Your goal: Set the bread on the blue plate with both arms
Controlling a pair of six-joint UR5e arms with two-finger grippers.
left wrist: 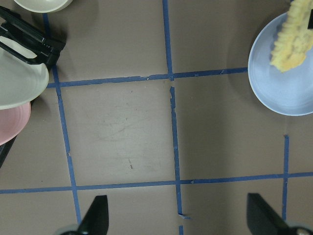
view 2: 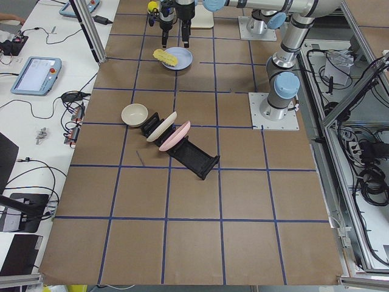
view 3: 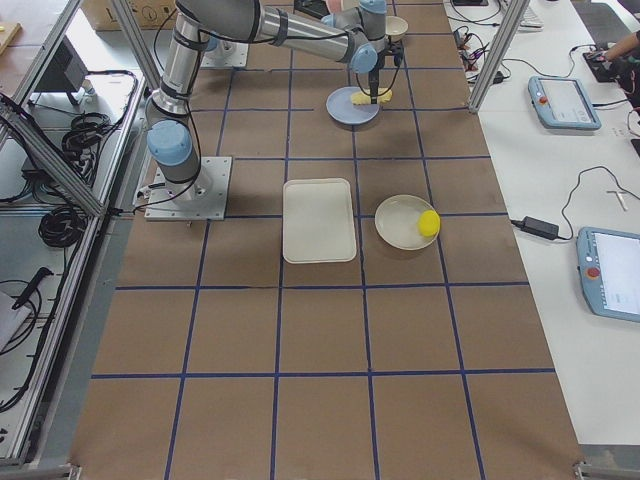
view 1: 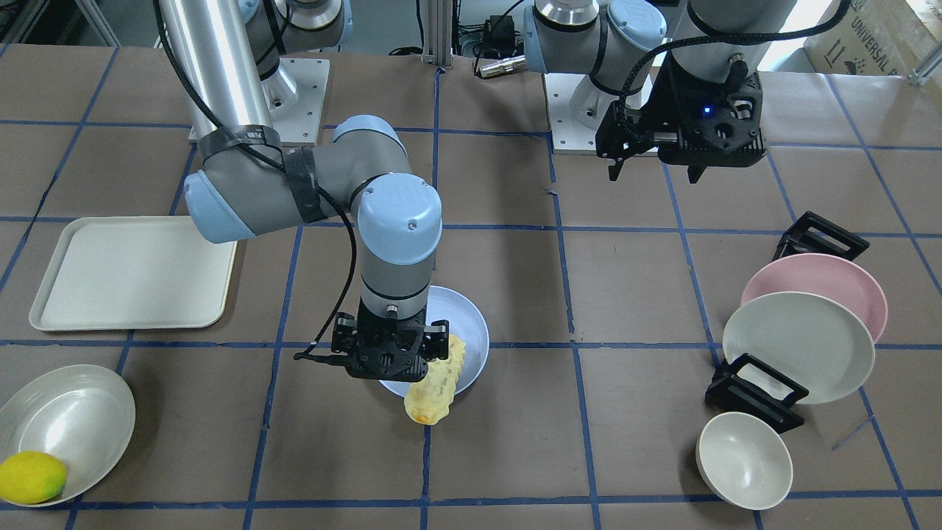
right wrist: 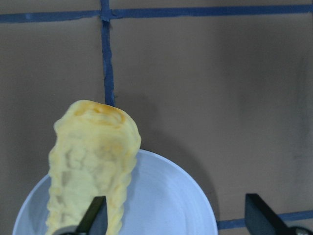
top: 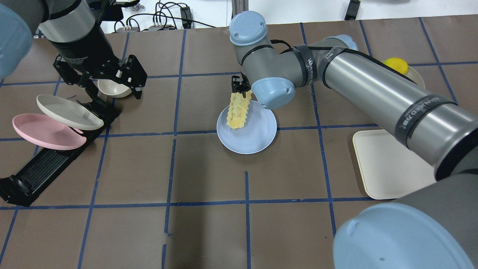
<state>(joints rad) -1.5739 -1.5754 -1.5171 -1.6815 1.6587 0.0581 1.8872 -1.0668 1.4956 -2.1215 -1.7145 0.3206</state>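
Observation:
The blue plate (view 1: 471, 316) lies near the table's middle; it also shows in the overhead view (top: 250, 138) and the right wrist view (right wrist: 166, 196). The knobbly golden bread (view 1: 436, 383) lies tilted across its rim, one end over the plate, the other past the edge (top: 238, 110) (right wrist: 93, 161). My right gripper (view 1: 401, 368) hovers over the plate, jaws wide open (right wrist: 177, 218), with the bread lying below. My left gripper (top: 114, 91) is open and empty (left wrist: 178, 218), high above bare table beside the dish rack, far from the plate (left wrist: 288, 78).
A cream tray (view 1: 132, 272) and a grey bowl (view 1: 73, 419) holding a lemon (view 1: 33, 477) sit on the right arm's side. A black dish rack (top: 48, 164) holds a pink plate (top: 41, 132) and a cream plate (top: 67, 112); a small bowl (top: 114, 87) stands beside it.

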